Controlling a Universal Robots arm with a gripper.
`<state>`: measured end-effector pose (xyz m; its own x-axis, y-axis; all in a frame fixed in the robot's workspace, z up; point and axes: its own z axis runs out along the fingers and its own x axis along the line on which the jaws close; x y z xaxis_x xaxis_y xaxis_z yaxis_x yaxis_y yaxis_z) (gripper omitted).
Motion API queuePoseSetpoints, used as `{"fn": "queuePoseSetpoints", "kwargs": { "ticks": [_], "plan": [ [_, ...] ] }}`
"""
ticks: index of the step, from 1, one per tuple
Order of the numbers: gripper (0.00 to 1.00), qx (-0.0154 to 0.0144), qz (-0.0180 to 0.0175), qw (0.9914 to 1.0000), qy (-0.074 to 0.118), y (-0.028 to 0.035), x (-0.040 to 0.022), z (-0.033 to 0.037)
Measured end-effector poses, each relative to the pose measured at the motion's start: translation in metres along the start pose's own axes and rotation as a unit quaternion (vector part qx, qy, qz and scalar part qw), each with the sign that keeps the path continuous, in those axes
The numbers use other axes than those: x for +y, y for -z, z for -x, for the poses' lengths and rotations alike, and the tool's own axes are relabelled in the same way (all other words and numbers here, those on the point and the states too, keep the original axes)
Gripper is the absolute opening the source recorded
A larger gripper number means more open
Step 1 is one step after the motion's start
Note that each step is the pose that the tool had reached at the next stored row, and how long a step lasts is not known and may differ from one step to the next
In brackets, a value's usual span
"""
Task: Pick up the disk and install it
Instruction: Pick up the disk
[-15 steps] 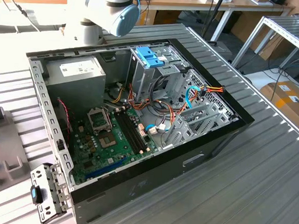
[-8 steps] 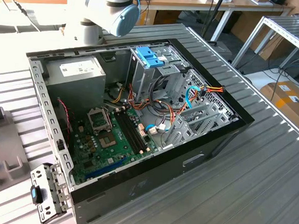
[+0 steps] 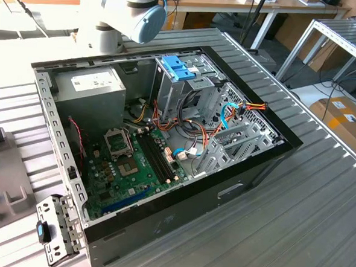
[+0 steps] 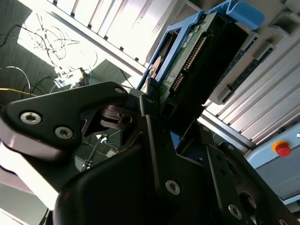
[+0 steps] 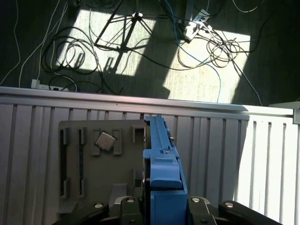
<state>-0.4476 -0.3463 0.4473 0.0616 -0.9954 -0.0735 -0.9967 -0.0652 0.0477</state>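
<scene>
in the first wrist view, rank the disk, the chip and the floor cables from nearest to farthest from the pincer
1. disk, clamped in the pincer
2. chip, on the grey tray
3. floor cables, down past the table

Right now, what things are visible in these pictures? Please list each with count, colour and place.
Open metal computer case: one, black, on the ribbed metal table.
Boxy metal power supply: one, grey, in the case, exterior view's left.
Flat motherboard: one, green, on the case floor.
Bare slotted plastic bracket: one, blue, atop the drive cage.
Slotted plastic tray: one, grey, on the table, holding a square silver chip.
Flat rectangular disk with plastic rails: one, dark with blue rails, in the gripper.
Gripper: one, black, shut on the disk.
Robot arm: one, pale grey with a blue cap, beyond the case in the exterior view.
</scene>
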Motion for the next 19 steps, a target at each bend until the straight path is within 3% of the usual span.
{"fn": "queuePoseSetpoints", "kwargs": {
  "ticks": [4, 13, 19],
  "plan": [
    [0.37, -0.0001, 0.0001, 1.00000, 0.000, 0.0091, -0.0001, 0.0007],
    [0.37, -0.0005, 0.0001, 1.00000, 0.000, 0.0207, 0.0001, 0.0015],
    [0.37, -0.0007, 0.0002, 1.00000, 0.000, 0.0358, 0.0001, 0.0026]
  ]
}}
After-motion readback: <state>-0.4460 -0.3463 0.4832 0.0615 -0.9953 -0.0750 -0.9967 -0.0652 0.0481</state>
